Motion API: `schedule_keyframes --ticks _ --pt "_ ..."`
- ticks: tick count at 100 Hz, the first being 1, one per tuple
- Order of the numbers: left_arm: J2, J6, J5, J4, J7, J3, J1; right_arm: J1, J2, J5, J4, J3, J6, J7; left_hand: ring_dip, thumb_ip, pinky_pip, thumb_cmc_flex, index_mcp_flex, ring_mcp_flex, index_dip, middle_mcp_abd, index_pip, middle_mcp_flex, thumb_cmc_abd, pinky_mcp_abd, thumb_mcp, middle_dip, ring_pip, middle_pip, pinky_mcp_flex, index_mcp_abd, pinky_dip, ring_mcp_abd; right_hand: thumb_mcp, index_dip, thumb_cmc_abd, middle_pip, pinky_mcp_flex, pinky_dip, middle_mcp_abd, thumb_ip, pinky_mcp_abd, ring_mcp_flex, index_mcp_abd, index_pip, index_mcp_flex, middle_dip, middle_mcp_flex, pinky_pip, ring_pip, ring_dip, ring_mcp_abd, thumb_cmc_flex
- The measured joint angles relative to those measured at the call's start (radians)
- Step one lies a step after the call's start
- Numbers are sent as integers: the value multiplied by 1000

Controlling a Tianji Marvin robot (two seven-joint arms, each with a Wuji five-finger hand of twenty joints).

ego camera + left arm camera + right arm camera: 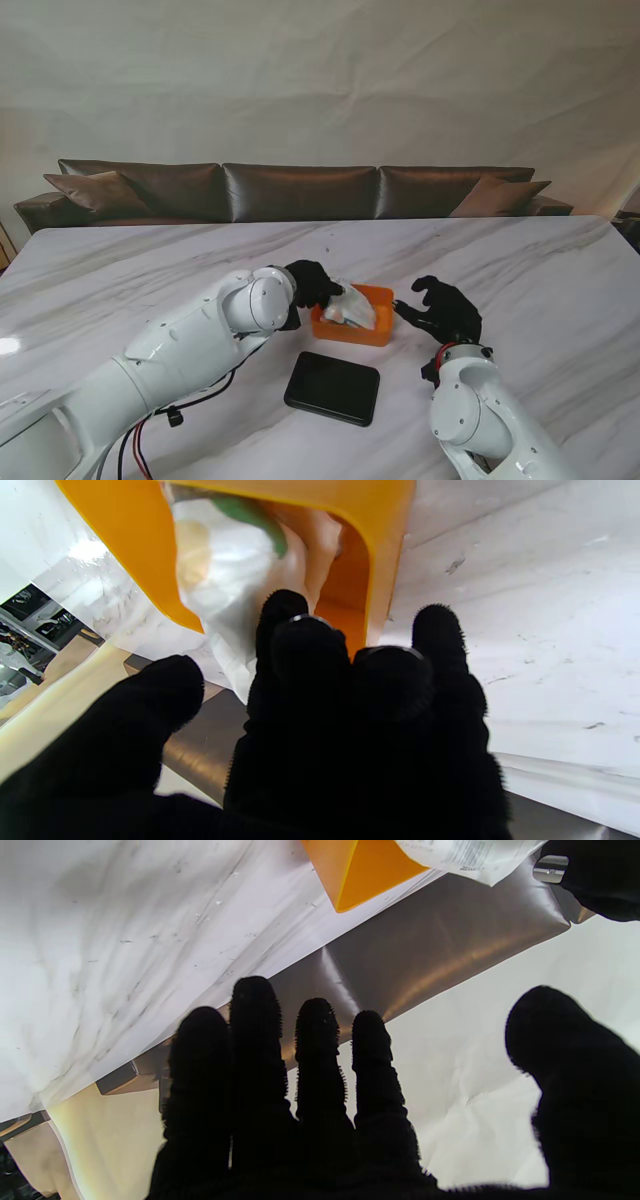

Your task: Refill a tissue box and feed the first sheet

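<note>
Black lid (332,388) lies near orange box (375,331), apparently untouched.

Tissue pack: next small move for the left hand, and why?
Probably press the tissue pack deeper into the orange box. It sticks up over the rim with the left hand on it; the right hand is open beside the box.

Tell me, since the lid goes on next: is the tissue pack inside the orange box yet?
Partly in: the tissue pack sticks up above the orange box rim.
</note>
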Motion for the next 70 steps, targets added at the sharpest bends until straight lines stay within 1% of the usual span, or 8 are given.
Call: schedule_keyframes --ticks 12,14,27,36,47,55,64,70 --pt "2 -9 -13 7 -34 11 -11 -1 0 0 0 0 0 1 0 -2 0 -6 0 0 -117 3 -106 0 0 1 -29 -4 -21 -14 0 17 -11 1 0 0 0 0 0 0 0 0 0 0 0 0 0 0 0 0 0 0 0 0" --pt "2 -10 -14 8 -36 13 -12 -1 0 -1 0 0 0 1 0 -12 0 -6 0 0 -126 3 -117 0 0 1 -29 -5 -22 -16 0 18 -14 2 0 0 0 0 0 0 0 0 0 0 0 0 0 0 0 0 0 0 0 0" --pt "5 -9 -4 5 -36 14 -13 -2 1 -9 -2 3 0 10 0 -12 0 -7 -2 0 -164 5 -167 -1 19 1 -41 -9 -38 -20 0 27 -22 2 0 0 0 0 0 0 0 0 0 0 -3 28 16 0 0 0 -13 -13 0 0" --pt "22 14 49 -31 -38 9 -3 -4 4 -18 -5 7 1 25 0 -12 0 -7 -3 0 -167 5 -183 -1 20 1 -41 -9 -49 -26 0 27 -29 2 0 -1 0 0 -6 0 0 0 0 -9 -18 19 42 -17 0 -17 -85 -48 0 7" --pt "51 44 115 -93 -45 -7 18 -7 14 -40 -12 20 -17 88 20 -12 0 -5 -34 0 -177 6 -212 -49 40 1 -63 -10 -99 -35 -1 27 -65 3 5 3 -9 -74 -52 -7 0 0 0 -94 -36 16 88 -62 -5 -106 -225 -118 0 30" --pt "65 45 133 -133 -40 -52 49 -12 22 -22 -13 42 -105 143 36 -12 0 3 -69 -34 -178 20 -226 -102 40 9 -78 -10 -139 -61 -34 27 -94 16 75 13 -42 -133 -97 -13 0 0 0 -147 -59 20 88 -116 -50 -180 -311 -170 -19 43" --pt "80 44 169 -180 -7 -105 96 -11 35 16 -15 51 -164 188 47 -12 -1 20 -108 -137 -178 52 -240 -183 59 24 -91 -17 -221 -109 -136 26 -96 49 185 20 -99 -179 -128 -14 -3 -61 0 -179 -70 15 87 -158 -63 -244 -369 -214 -45 60" --pt "87 32 197 -207 30 -144 135 -8 42 17 -14 51 -173 204 50 -12 -1 22 -120 -207 -179 76 -243 -250 59 39 -91 -27 -265 -140 -210 16 -57 75 241 23 -149 -184 -147 -14 -14 -76 0 -189 -81 15 87 -173 -62 -273 -397 -236 -58 95"
